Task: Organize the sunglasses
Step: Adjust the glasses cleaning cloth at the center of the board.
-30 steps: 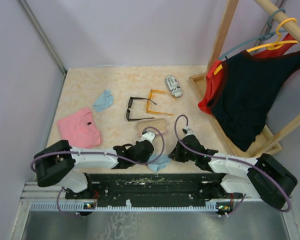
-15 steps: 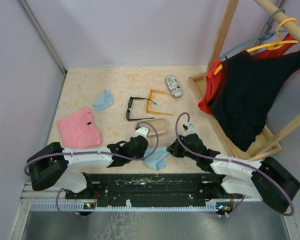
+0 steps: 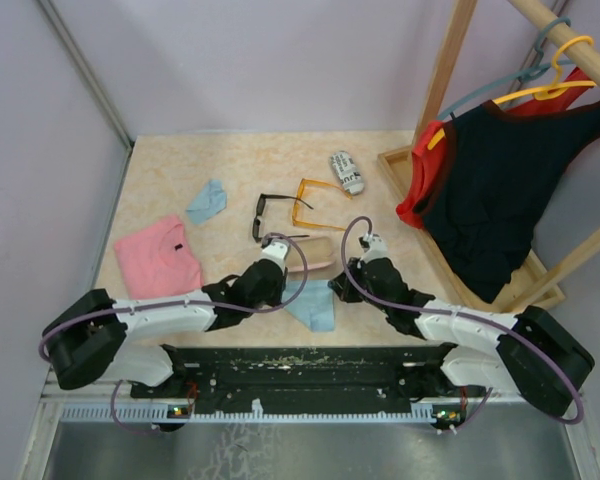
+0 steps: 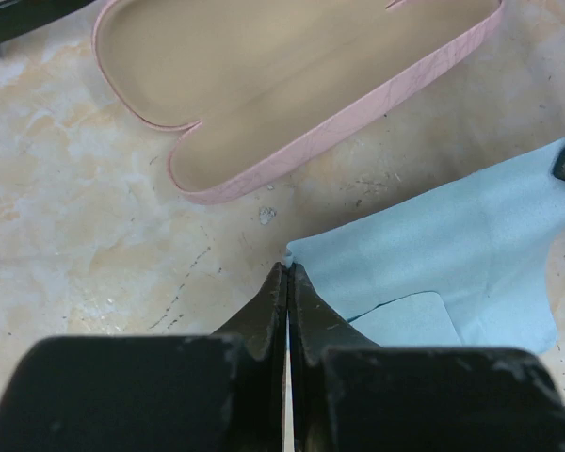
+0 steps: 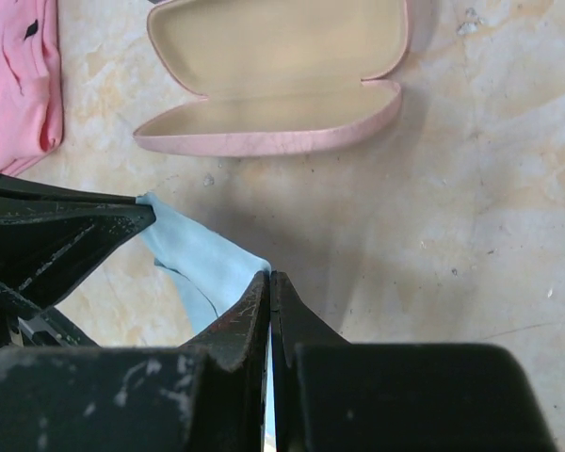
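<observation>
L claw and R claw are both clamped tight, each pinching a corner of the blue cloth. The cloth is stretched between them just off the table, at 6 o'clock of the open pink case. The L wrist cam shows the tips nipped shut on the cloth edge, w/ the case dead ahead at 12. R wrist cam shows the same, fabric pinned at the tips.

Sunglasses not yet handled. The black pair lies arms-open at 12 o'clock of the L claw, just past the case. The orange pair is right beside it at 2 o'clock, also unfolded.

Looks like cloth prep, prob. lining the case or laying it flat, so early in the job. Next up, I'd say: set the cloth down w/o bunching and release both corners. Then go for the black pair. Thin arms will need a careful pinch and folding before it fits the case.
</observation>
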`<state>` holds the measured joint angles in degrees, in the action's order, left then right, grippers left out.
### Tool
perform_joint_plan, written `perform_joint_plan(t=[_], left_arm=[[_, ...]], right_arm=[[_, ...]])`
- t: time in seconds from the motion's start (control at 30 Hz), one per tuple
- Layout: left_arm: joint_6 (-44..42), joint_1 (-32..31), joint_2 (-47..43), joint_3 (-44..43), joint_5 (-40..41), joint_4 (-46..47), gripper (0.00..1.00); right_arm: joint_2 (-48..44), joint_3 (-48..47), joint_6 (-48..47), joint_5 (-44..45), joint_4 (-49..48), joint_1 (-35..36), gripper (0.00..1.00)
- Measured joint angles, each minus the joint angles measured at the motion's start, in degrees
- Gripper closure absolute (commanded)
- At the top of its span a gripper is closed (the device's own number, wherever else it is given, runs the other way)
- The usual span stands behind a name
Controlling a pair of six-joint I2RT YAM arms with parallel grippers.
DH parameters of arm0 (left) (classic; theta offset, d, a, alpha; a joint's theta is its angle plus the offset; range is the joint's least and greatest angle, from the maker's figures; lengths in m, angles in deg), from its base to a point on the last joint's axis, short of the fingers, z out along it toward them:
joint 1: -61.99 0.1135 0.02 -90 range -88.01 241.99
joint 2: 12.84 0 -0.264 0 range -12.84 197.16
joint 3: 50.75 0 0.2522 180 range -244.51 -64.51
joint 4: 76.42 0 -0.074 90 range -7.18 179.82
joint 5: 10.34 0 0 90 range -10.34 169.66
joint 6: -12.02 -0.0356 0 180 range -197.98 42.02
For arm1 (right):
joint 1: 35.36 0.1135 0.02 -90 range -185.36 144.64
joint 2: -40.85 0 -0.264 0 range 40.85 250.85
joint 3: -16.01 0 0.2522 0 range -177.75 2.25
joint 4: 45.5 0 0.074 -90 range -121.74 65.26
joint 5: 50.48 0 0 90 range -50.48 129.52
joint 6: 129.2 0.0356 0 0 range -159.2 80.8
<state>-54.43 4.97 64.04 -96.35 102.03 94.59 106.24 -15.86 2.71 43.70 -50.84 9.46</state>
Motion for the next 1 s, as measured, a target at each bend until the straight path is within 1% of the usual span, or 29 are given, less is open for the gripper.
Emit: perform_joint_plan(t=[0.27,0.53,0.67,0.83,1.0], left_arm=[[-3.08,0.81,-5.95,2.71,-3.23,3.41,0.99],[-5.66,0.81,-19.47,7.28,-8.85,5.9,0.99],[-6.1,0.81,-24.37,8.92,-11.08,6.23,0.99],[-6.25,0.81,-27.1,10.6,-13.29,5.97,0.99],[-5.42,0.81,-28.35,10.43,-14.86,2.47,0.99]], right_arm=[[-1.49,-1.18,-4.31,-1.42,-0.92,0.0,1.0],[-13.05,-1.14,-6.64,-7.13,0.68,0.0,1.0],[-18.16,-1.05,-6.99,-10.6,2.29,0.0,1.0],[-22.12,-1.07,-6.99,-13.86,5.25,0.55,1.0],[-23.82,-1.25,-6.75,-15.04,10.27,2.47,1.0]])
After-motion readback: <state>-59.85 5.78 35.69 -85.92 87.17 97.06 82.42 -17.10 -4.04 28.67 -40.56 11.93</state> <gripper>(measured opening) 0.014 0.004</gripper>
